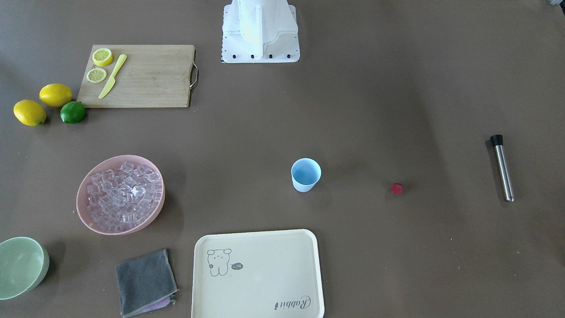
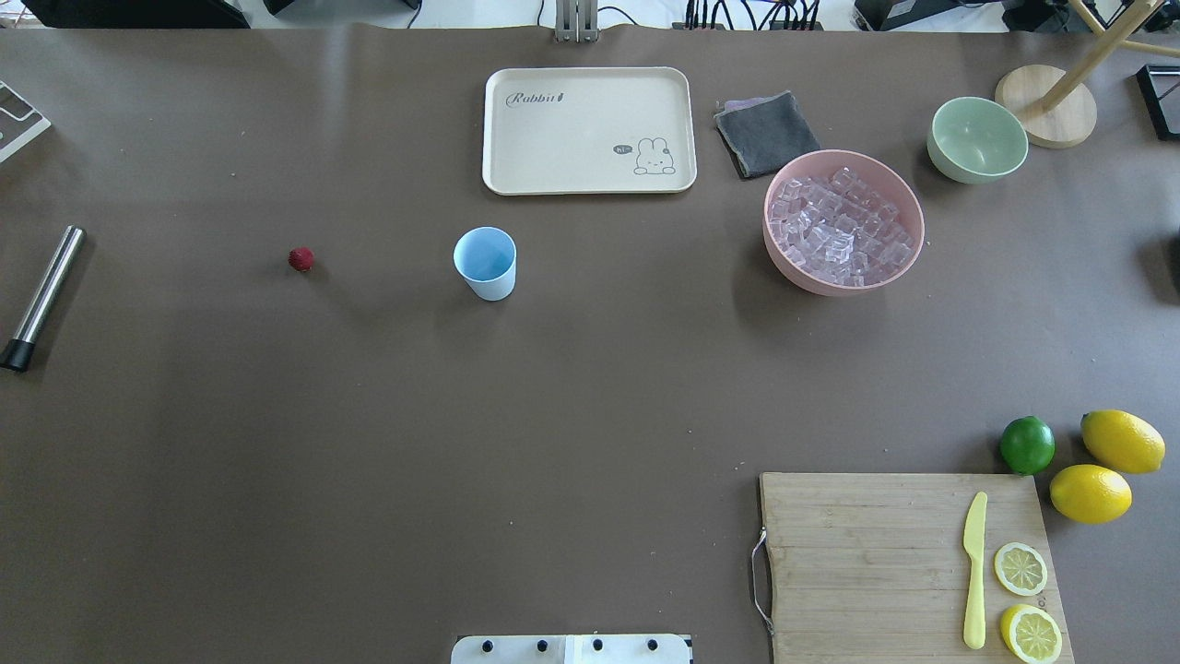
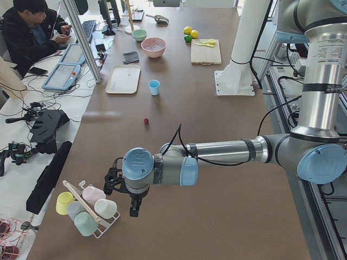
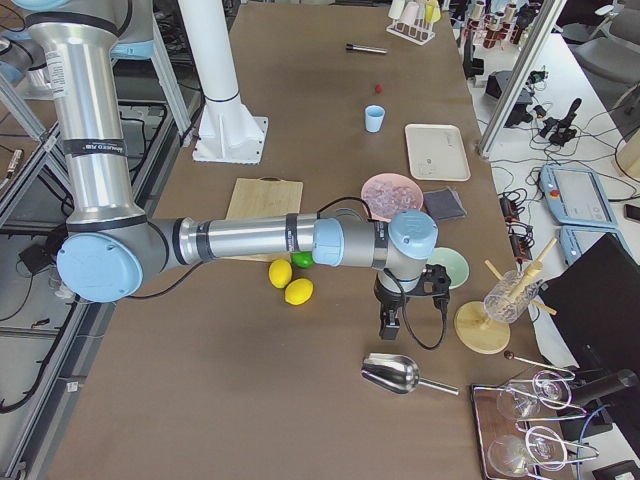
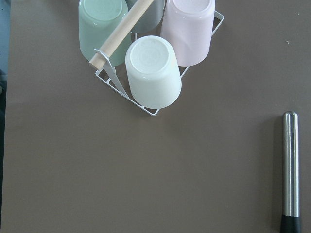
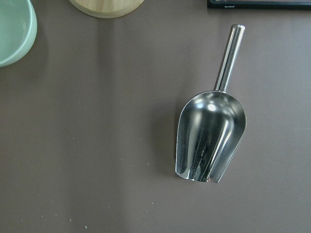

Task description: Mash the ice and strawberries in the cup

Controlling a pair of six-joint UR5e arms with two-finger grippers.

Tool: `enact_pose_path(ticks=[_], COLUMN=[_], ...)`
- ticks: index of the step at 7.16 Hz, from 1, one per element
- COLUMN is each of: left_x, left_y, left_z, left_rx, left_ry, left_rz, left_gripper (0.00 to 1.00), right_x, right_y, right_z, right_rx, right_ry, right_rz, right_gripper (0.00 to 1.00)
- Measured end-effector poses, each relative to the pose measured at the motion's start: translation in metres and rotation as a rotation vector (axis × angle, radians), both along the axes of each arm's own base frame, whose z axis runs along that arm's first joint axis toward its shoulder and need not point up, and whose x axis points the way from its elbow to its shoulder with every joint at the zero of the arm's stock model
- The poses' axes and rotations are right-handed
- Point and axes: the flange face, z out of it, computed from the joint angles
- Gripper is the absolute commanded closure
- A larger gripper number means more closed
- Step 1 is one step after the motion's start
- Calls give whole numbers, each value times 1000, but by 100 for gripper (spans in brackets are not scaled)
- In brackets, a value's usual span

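Both arms are made of brushed silver tubes joined by grey housings with round pale-blue caps. The left arm (image 3: 227, 151) has a thin black cable that loops off its forearm near the wrist. Its upright tube bears a block of small printed text and a narrow black ring. The right arm (image 4: 240, 240) has the same colours, print and ring, with a black cable looping below its wrist. The left tool (image 3: 121, 199) and the right tool (image 4: 410, 318) are black. The white pedestal (image 1: 260, 31) has a flat foot plate with black screws along its edge.
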Motion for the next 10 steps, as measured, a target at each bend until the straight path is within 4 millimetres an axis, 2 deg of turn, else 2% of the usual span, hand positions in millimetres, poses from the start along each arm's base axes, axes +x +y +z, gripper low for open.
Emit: enact_pose_path(ticks=[6,7,8,10], left_x=[0,-1,0,1], left_y=[1,5,11,17], left_z=[2,1,2,4], left_rx=[-34,-37,-37,-36], left_ry=[1,4,6,8], left_rz=[-32,-39,-41,-40], left_gripper=[1,1,1,1], right_x=[-3,-20,-46,-103], right_y=[2,-2,-4,1], right_z=[-32,-40,-55,-109], right_rx=[61,78,105,185], right_ry=[-5,-9,-18,-63], right_rz=[-3,-33,-77,-151], right_gripper=[0,0,0,0])
